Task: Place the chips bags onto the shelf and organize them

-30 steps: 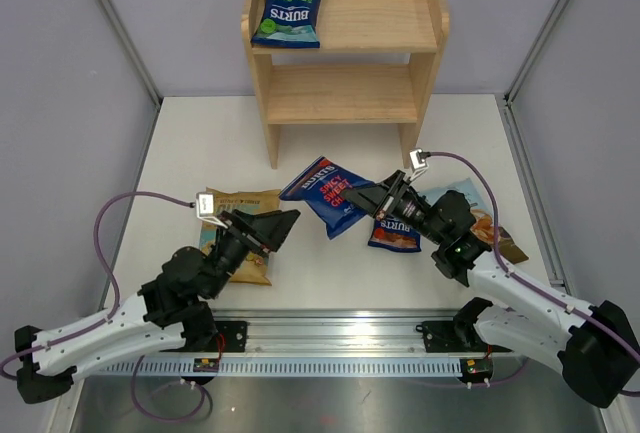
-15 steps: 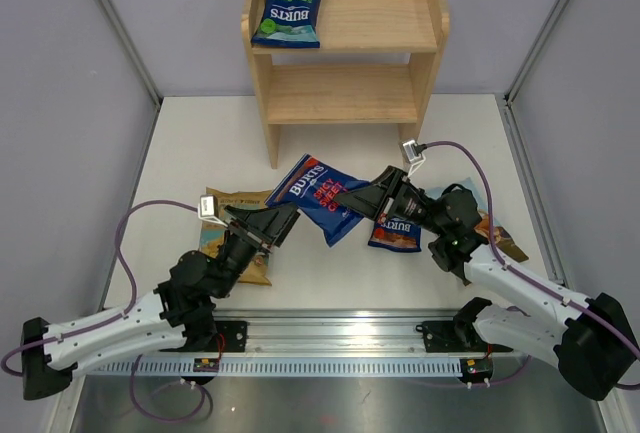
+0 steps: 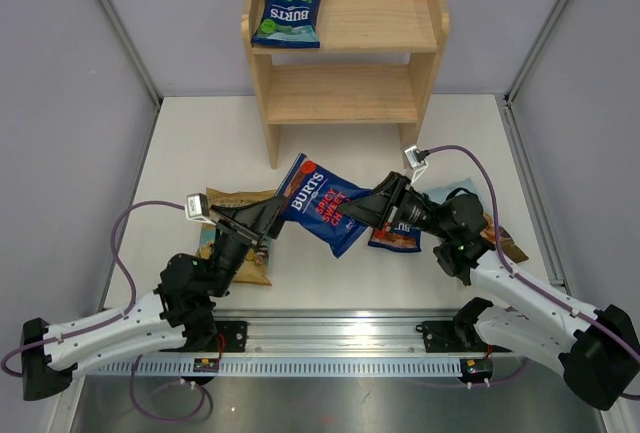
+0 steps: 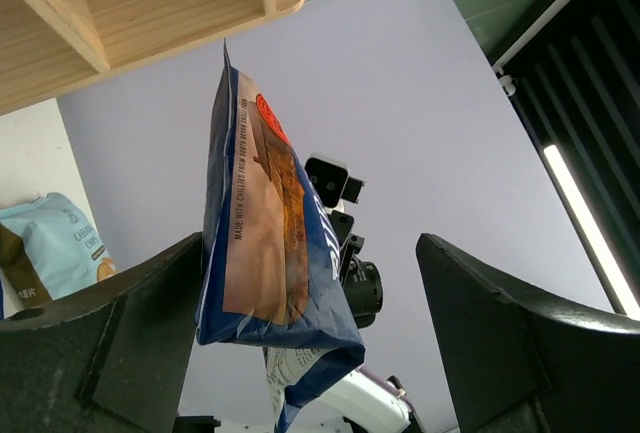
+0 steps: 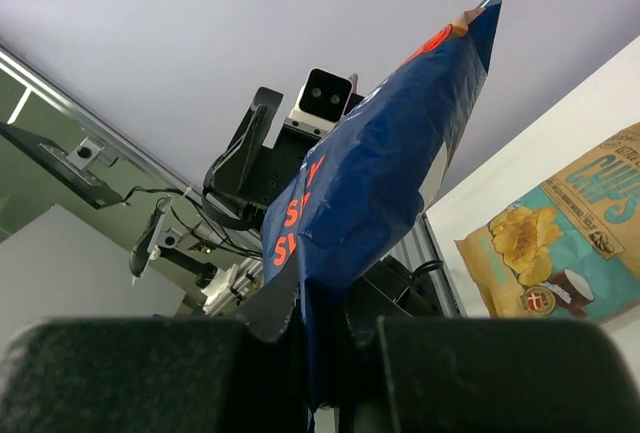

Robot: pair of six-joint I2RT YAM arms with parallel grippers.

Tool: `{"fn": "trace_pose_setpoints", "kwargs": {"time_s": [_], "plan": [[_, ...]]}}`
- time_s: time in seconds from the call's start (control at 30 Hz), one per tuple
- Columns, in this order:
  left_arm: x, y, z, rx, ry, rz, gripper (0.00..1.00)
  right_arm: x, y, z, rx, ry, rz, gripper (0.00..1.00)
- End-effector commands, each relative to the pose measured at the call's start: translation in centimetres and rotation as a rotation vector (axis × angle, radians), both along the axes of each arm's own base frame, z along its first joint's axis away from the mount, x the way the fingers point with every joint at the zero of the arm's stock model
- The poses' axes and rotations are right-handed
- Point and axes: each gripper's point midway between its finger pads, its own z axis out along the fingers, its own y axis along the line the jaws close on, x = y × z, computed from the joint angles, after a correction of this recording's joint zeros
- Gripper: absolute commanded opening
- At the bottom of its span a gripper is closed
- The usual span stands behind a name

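Note:
My right gripper [image 3: 362, 210] is shut on the lower edge of a dark-blue Burts bag with red lettering [image 3: 322, 205] and holds it tilted above the table; the right wrist view [image 5: 320, 353] shows the bag [image 5: 380, 183] pinched between the jaws. My left gripper [image 3: 264, 217] is open at the bag's left edge. In the left wrist view [image 4: 310, 353] the bag [image 4: 270, 223] hangs between the spread fingers, close to the left one. A green-lettered Burts bag [image 3: 288, 11] lies on the top tier of the wooden shelf [image 3: 345, 93].
A tan CHIPS bag [image 3: 235, 201] lies partly under my left arm. A third Burts bag [image 3: 395, 237] and a light-blue-and-brown bag [image 3: 455, 195] lie partly under my right arm. The shelf's lower tier [image 3: 340, 81] holds nothing visible.
The right gripper has raised the red-lettered bag a little. The left gripper has risen and turned, and its open fingers are now around the bag's left edge.

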Motion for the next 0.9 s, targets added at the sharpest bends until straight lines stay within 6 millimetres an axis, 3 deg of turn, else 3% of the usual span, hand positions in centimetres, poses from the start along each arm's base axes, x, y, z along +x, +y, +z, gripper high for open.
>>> {"fn": "trace_pose_setpoints", "kwargs": {"time_s": [0.0, 0.13, 0.17, 0.3, 0.33, 0.47, 0.5, 0.6, 0.7, 0.73, 0.87], "plan": [[0.0, 1.5, 1.7, -0.067, -0.04, 0.042, 0.87, -0.5, -0.5, 1.2, 0.017, -0.089, -0.022, 0.1], [0.0, 0.5, 1.9, -0.034, -0.046, 0.023, 0.89, -1.2, -0.1, 1.8, 0.027, -0.107, 0.034, 0.1], [-0.1, 0.4, 2.8, -0.034, -0.056, 0.019, 0.88, -1.2, 0.0, 1.9, 0.026, -0.106, 0.043, 0.11], [0.0, -0.6, 3.6, 0.03, -0.075, 0.016, 0.69, -1.5, 0.0, 1.8, 0.014, -0.111, 0.056, 0.13], [0.1, -0.6, 3.6, 0.041, -0.076, 0.022, 0.59, -1.5, 0.0, 1.7, 0.01, -0.114, 0.057, 0.14], [0.4, -0.8, 4.2, 0.124, -0.124, 0.052, 0.35, -1.6, -0.3, 1.1, -0.028, -0.088, 0.036, 0.19], [0.2, -0.9, 5.1, 0.134, -0.147, 0.049, 0.31, -1.6, -0.6, 1.4, -0.026, -0.091, 0.023, 0.27], [0.1, -1.1, 5.4, 0.187, -0.188, 0.061, 0.16, -1.7, -1.0, 1.3, -0.021, -0.045, 0.001, 0.34], [0.2, -0.9, 5.7, 0.198, -0.219, 0.082, 0.11, -1.6, -1.4, 1.6, 0.015, 0.018, -0.01, 0.43], [0.1, -0.7, 6.0, 0.179, -0.235, 0.089, 0.11, -1.6, -1.4, 1.5, 0.022, 0.037, -0.009, 0.53], [-0.2, -0.5, 6.5, 0.127, -0.286, 0.098, 0.08, -1.6, -1.5, 1.5, 0.08, 0.117, -0.003, 0.66]]}}
